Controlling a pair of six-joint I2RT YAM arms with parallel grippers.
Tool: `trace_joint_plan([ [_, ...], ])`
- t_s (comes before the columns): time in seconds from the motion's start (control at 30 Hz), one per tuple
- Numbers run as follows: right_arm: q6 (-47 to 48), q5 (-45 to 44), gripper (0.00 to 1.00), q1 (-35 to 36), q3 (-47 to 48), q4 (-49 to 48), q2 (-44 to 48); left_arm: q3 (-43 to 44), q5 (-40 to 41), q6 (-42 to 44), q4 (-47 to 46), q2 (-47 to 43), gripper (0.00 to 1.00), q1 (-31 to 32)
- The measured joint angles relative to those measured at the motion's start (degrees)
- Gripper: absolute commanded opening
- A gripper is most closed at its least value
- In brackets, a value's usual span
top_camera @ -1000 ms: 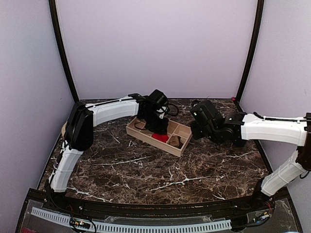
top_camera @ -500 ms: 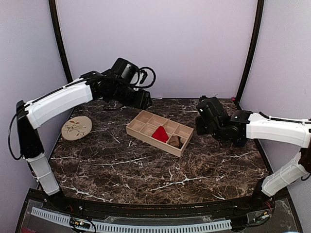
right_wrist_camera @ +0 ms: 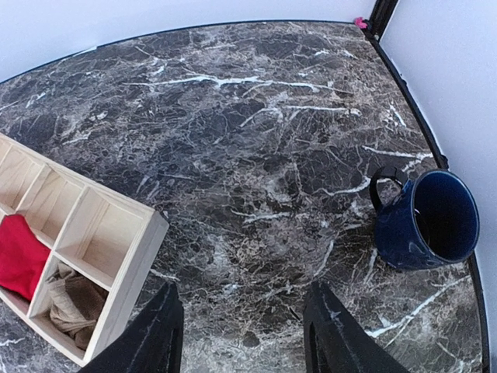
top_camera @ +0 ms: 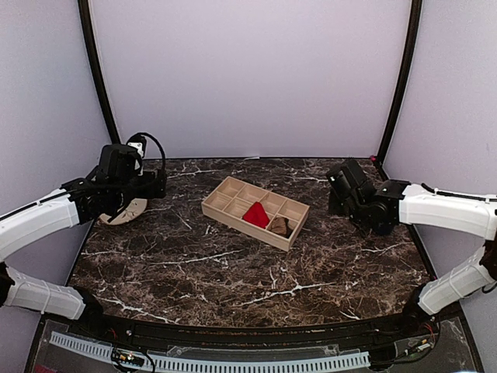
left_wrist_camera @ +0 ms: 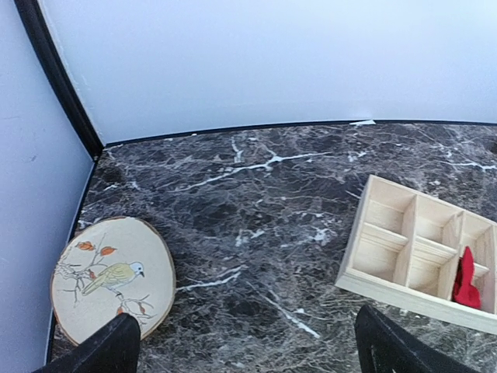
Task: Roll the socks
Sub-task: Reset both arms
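A bright red sock (top_camera: 255,214) lies bunched in a middle compartment of the wooden tray (top_camera: 220,203). The tan-brown sock (top_camera: 279,226) is bundled in the compartment next to it. My left gripper (top_camera: 159,183) hovers at the far left, well clear of the tray, open and empty. In the left wrist view its jaws stand wide over bare marble (left_wrist_camera: 248,353), with the red sock (left_wrist_camera: 466,280) at the right edge. My right gripper (top_camera: 335,200) hangs to the right of the tray, open (right_wrist_camera: 242,334) and empty, with the red sock (right_wrist_camera: 17,252) and the brown sock (right_wrist_camera: 74,303) at lower left.
A round beige disc with a bird picture (left_wrist_camera: 112,276) lies by the left wall, under my left arm (top_camera: 124,208). A dark blue mug (right_wrist_camera: 427,221) stands near the right wall. The tray's other compartments (left_wrist_camera: 388,233) hold nothing.
My left arm swung from over the tray back to the far left and its jaws opened; the red sock stays in the tray. My right gripper drew back to the right and opened wider.
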State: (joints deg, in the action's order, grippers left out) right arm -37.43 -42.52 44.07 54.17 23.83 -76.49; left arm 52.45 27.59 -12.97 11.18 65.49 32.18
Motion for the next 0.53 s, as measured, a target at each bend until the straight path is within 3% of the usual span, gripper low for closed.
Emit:
trace_joint_plan([
  [0.53,-5.2,-1.7,0.53,0.0,-8.3,0.1,8.9,-14.0,0.7,1.2,-6.1,-3.7,0.99,-7.2],
])
